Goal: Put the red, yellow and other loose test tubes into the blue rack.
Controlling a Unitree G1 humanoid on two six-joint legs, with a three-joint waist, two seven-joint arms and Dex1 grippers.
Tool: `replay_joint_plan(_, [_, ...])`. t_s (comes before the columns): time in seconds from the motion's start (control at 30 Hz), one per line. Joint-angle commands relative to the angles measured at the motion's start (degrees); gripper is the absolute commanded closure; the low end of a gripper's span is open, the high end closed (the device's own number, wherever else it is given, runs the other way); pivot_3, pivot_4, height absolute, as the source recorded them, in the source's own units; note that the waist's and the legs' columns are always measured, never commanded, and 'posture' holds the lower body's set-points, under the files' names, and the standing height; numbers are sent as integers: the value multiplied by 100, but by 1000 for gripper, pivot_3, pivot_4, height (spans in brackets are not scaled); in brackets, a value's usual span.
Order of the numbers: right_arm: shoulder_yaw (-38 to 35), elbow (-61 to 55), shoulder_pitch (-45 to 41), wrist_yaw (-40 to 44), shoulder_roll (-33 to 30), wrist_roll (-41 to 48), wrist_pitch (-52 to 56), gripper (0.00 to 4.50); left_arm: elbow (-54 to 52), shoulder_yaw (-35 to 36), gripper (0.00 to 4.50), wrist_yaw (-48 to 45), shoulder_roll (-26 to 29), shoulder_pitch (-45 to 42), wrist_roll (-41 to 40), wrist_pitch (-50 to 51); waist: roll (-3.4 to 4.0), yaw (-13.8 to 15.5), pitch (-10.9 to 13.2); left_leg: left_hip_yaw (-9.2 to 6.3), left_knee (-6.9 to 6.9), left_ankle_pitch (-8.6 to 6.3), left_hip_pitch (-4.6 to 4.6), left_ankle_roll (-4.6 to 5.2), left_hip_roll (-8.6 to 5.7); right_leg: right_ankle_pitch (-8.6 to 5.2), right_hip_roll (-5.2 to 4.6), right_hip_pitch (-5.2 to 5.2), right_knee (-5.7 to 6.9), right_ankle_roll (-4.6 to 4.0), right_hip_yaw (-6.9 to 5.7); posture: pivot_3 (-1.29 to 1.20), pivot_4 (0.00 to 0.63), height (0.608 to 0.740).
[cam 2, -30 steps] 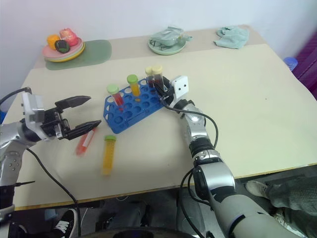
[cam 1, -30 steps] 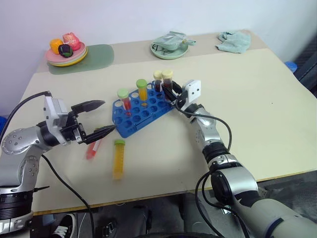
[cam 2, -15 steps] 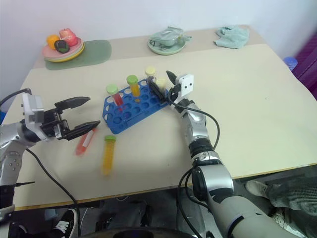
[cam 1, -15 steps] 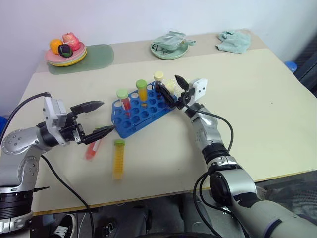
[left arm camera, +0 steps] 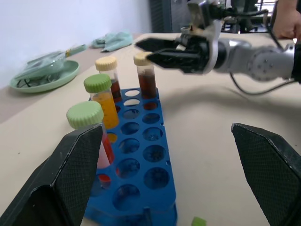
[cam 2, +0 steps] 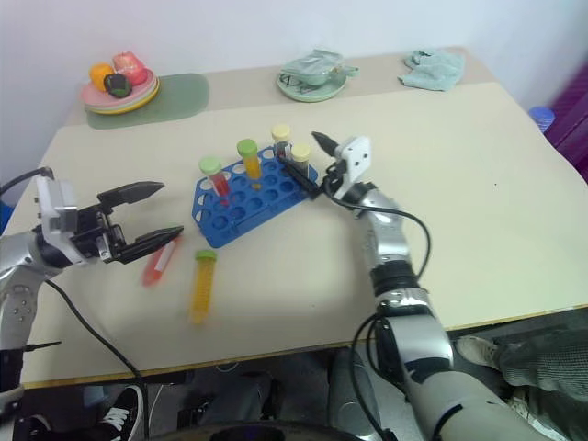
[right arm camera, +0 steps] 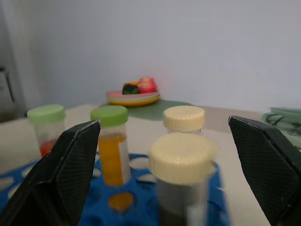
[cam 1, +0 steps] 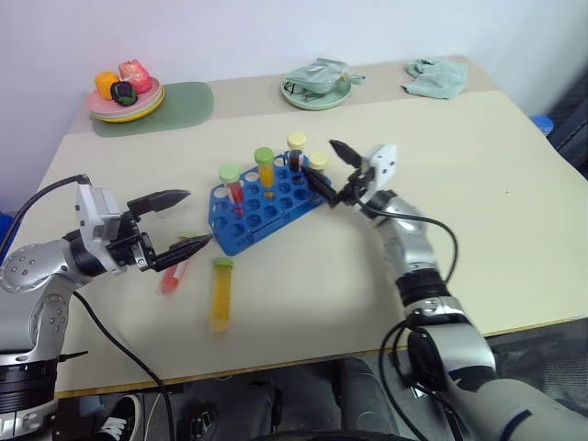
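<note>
The blue rack (cam 1: 262, 209) sits mid-table with several capped test tubes upright in it: a red one (cam 1: 230, 184), a yellow one (cam 1: 265, 168) and two dark brown ones with tan caps (cam 1: 296, 150) (cam 1: 317, 167). My right gripper (cam 1: 316, 156) is open, its fingers spread either side of the nearer brown tube (right arm camera: 182, 174) without touching it. Two loose tubes lie on the table in front of the rack: a yellow one (cam 1: 220, 292) and a red one (cam 1: 171, 277). My left gripper (cam 1: 184, 220) hangs open just above the loose red tube, to the left of the rack.
At the back left, a plate of toy food (cam 1: 125, 99) rests on a green mat (cam 1: 179, 103). A green plate with a packet (cam 1: 315, 90) and a crumpled cloth (cam 1: 436, 75) lie along the back edge. A person's hand (left arm camera: 288, 21) shows beyond the table.
My right gripper has opened off the tan-capped brown tube, which now stands in the rack, and has drawn back a little to the right. My left gripper has stayed put.
</note>
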Motion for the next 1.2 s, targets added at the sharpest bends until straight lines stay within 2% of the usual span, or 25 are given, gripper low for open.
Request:
replay_joint_plan(0.03, [-99, -1272, 354, 329, -588, 387, 814, 49, -396, 190, 0, 124, 123, 89, -138, 135, 0, 51, 0, 1, 0, 0, 0, 0, 0, 0, 0, 0, 0, 0, 0, 0, 150, 740])
replay_joint_plan(0.17, [-249, -2610, 980, 823, -1636, 972, 2095, 49, -892, 232, 0, 447, 348, 257, -311, 788, 0, 121, 0, 7, 0, -1, 0, 1, 2, 1, -1, 1, -1, -1, 2, 0, 150, 740])
replay_joint_plan(0.3, [-367, -3410, 1395, 1468, -2607, 1446, 2921, 49, -1492, 317, 0, 926, 750, 584, -453, 1691, 0, 152, 0, 18, 1, -7, 3, 11, 3, 1, -1, 6, -4, 0, 7, 0, 150, 740])
replay_joint_plan(0.47, [-531, -3817, 1629, 2183, -3509, 1891, 3591, 49, -2121, 446, 0, 2023, 1100, 658, -677, 3103, -2, 266, 1, 32, 3, -11, 10, 18, 7, 1, -2, 14, -7, 1, 10, 0, 150, 740])
replay_joint_plan(0.6, [-588, -4049, 1820, 2806, -4079, 2165, 3957, 49, -2405, 510, 0, 3000, 1112, 212, -993, 4113, -8, 372, 3, 32, 9, -12, 13, 20, 7, 2, -2, 21, -14, 1, 11, 0, 150, 740])
replay_joint_plan(0.63, [-565, -4086, 1831, 2913, -4157, 2183, 3977, 49, -2496, 460, 0, 3094, 1147, 136, -968, 4188, -8, 390, 3, 34, 9, -13, 14, 19, 7, 2, -2, 22, -16, 1, 11, 0, 150, 740])
replay_joint_plan(0.73, [-489, -4042, 1696, 3017, -4211, 2201, 4062, 49, -2688, 534, 0, 3763, 1010, -234, -1763, 5097, -10, 402, 4, 35, 9, -13, 15, 18, 7, 3, -2, 22, -17, 1, 11, 0, 150, 740])
replay_joint_plan(0.83, [-415, -3907, 1500, 2982, -4088, 2142, 4069, 49, -2858, 512, 0, 4653, 903, -550, -1964, 5904, -11, 394, 4, 35, 9, -13, 16, 16, 7, 3, -3, 22, -17, 1, 11, 0, 150, 740])
replay_joint_plan(0.97, [-345, -3869, 1505, 3007, -4005, 2068, 3976, 49, -3069, 667, 0, 5891, 199, -1005, -2495, 7253, -15, 406, 4, 33, 9, -15, 16, 11, 10, 4, 0, 22, -17, 0, 11, 0, 150, 740])
replay_joint_plan(1.03, [-331, -3855, 1466, 3000, -3963, 2052, 3962, 49, -3236, 702, 0, 6323, -211, -1223, -2416, 7836, -18, 421, 5, 32, 14, -15, 14, 11, 8, 4, -1, 23, -12, 0, 11, 0, 150, 740])
replay_joint_plan(1.13, [-299, -3819, 1387, 2966, -3924, 2055, 4005, 49, -3239, 533, 0, 6884, -175, -1230, -2548, 8018, -28, 407, 11, 32, 16, -15, 13, 9, 8, 5, -1, 21, -7, -1, 11, 0, 150, 740])
replay_joint_plan(1.2, [-256, -3798, 1357, 2953, -3885, 2023, 3981, 49, -3029, 530, 0, 7305, -362, -1326, -2829, 8018, -28, 408, 11, 32, 14, -16, 17, 5, 10, 4, 1, 21, -5, -2, 11, 0, 150, 740])
